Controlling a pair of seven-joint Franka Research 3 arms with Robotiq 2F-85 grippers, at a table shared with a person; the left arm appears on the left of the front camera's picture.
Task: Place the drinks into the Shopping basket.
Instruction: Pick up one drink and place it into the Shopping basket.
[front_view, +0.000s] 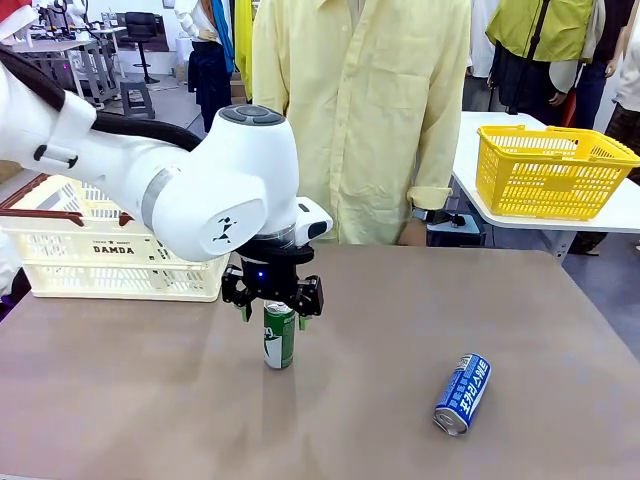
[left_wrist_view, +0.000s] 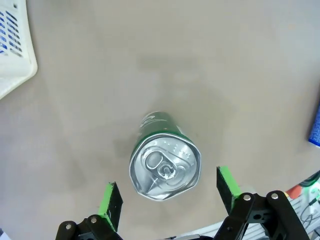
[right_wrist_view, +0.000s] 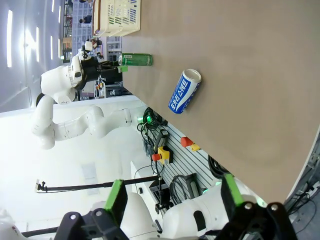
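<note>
A green-and-white drink can (front_view: 279, 337) stands upright near the middle of the brown table. My left gripper (front_view: 274, 317) hangs straight over it, open, with its green fingertips on either side of the can's top. From the left wrist, the can's silver lid (left_wrist_view: 165, 167) lies between the spread jaws of the left gripper (left_wrist_view: 167, 195), without contact. A slim blue-and-white can (front_view: 462, 394) lies on its side at the front right. The cream Shopping basket (front_view: 110, 262) stands at the far left. My right gripper (right_wrist_view: 172, 197) is open, with nothing between its fingers, away from the blue can (right_wrist_view: 184, 91).
A person in a yellow shirt (front_view: 360, 110) stands at the far edge of the table. A bright yellow mesh basket (front_view: 550, 170) rests on a white side table at the right. A corner of the cream basket (left_wrist_view: 15, 50) is near my left wrist.
</note>
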